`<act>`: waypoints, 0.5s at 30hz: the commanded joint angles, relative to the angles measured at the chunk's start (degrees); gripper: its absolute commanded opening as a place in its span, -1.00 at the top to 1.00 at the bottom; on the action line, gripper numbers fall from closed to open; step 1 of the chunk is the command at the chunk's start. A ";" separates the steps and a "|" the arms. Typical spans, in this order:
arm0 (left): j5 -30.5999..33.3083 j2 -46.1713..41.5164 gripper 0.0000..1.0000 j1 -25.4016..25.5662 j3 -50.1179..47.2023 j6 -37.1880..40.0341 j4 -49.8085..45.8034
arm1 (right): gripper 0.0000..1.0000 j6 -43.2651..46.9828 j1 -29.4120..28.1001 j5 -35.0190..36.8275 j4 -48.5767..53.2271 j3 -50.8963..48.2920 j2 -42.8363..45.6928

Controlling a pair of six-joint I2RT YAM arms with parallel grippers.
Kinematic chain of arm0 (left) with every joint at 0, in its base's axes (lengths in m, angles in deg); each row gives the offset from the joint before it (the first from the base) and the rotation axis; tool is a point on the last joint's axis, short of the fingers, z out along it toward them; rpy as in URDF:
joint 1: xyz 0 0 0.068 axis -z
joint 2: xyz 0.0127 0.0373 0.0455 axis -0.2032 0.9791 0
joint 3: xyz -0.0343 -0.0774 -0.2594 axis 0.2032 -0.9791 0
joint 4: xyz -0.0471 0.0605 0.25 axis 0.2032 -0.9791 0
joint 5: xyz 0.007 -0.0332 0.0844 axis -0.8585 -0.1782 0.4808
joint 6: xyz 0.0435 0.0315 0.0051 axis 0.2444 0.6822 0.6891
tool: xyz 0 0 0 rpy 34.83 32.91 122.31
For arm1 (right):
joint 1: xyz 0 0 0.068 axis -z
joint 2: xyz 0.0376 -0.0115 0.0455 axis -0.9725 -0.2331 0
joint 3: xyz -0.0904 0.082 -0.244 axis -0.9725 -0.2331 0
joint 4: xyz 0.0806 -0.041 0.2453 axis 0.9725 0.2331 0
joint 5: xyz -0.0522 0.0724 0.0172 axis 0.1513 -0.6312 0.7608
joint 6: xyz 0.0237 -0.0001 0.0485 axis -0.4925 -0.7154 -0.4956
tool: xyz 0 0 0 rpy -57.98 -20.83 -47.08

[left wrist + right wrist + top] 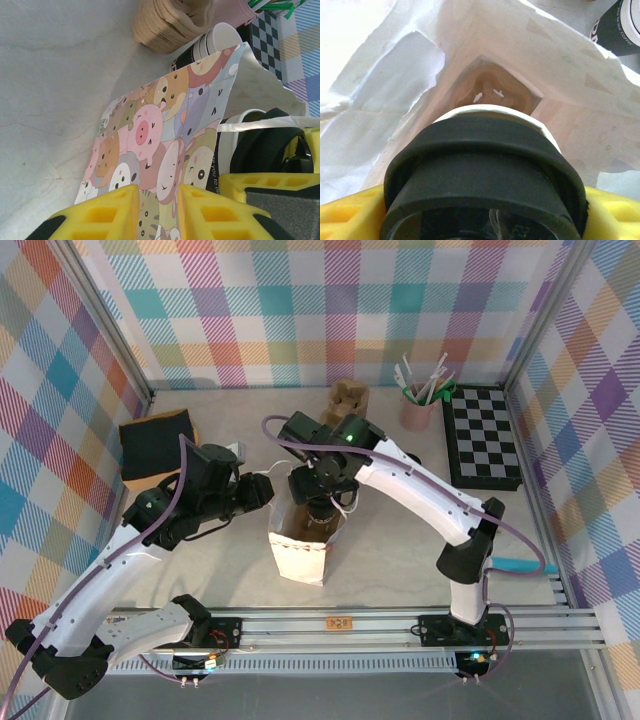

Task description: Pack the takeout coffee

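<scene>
Takeout coffee: The takeout coffee [485,170], black lid up and white rim just showing, hangs upright in the mouth of the paper bag [300,552]. The bag's pale walls rise on all sides of it and its brown floor [492,92] lies well below.
Right gripper: The right gripper [322,492] clasps the cup near its top, a yellow finger on either side of the lid.
Paper bag: It stands upright near the table's front edge, mouth open, with its cartoon-animal panel [165,130] facing the left arm.
Left gripper: The left gripper [157,212] sits at the bag's left rim with the printed wall beyond its fingertips. The jaws have no hold on the paper.
Step in hand: By the look of it, lowering the cup to the bag's floor. The cup has not been set down yet.
Doing it well: Bring the cup straight down over the centre of the floor and keep it level. The left side should brace the rim so the mouth does not fold inward. Let go only once the base is seated.
Watch for: The crumpled wall [415,65] could catch the cup's base and tip it.
Outside the bag: A second dark cup [620,30] stands near the bag.
</scene>
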State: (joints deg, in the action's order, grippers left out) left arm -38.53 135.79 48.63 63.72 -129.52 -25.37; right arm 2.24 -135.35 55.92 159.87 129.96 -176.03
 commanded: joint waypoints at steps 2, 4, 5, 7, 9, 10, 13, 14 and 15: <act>0.60 -0.85 0.49 -0.45 1.28 0.26 -0.73 | -0.50 -1.38 0.15 -1.18 5.04 4.24 -3.85; 0.84 -1.16 0.49 -0.56 1.19 0.20 -0.72 | -0.49 -1.43 0.12 -1.54 5.75 5.47 -4.66; 0.83 -1.23 0.50 -0.55 1.18 0.27 -0.68 | -0.50 -1.30 0.19 -1.79 5.83 5.81 -4.88; 0.91 -1.24 0.50 -0.56 1.08 0.35 -0.81 | -0.49 -1.24 0.12 -2.14 6.26 6.46 -5.37; 1.20 -1.33 0.51 -0.46 1.00 0.22 -0.83 | -0.49 -1.54 0.27 -2.25 7.54 7.47 -6.06; 1.34 -1.32 0.52 -0.56 0.97 0.17 -0.85 | -0.49 -1.67 0.24 -2.38 8.04 7.84 -6.35; 1.79 -1.35 0.55 -0.52 1.01 0.03 -0.68 | -0.49 -2.22 0.12 -2.67 8.87 7.78 -6.54; 2.01 -1.31 0.55 -0.59 1.01 0.09 -0.73 | -0.49 -2.48 0.18 -2.72 9.12 7.64 -6.56; 2.25 -1.32 0.57 -0.52 0.94 0.04 -0.84 | -0.49 -2.73 0.16 -2.61 9.32 7.43 -6.56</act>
State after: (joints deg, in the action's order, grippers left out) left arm -37.61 135.31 48.63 63.72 -129.52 -25.39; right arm 1.23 -135.35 54.04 165.86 135.88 -182.22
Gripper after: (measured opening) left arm 0.222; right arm 0.772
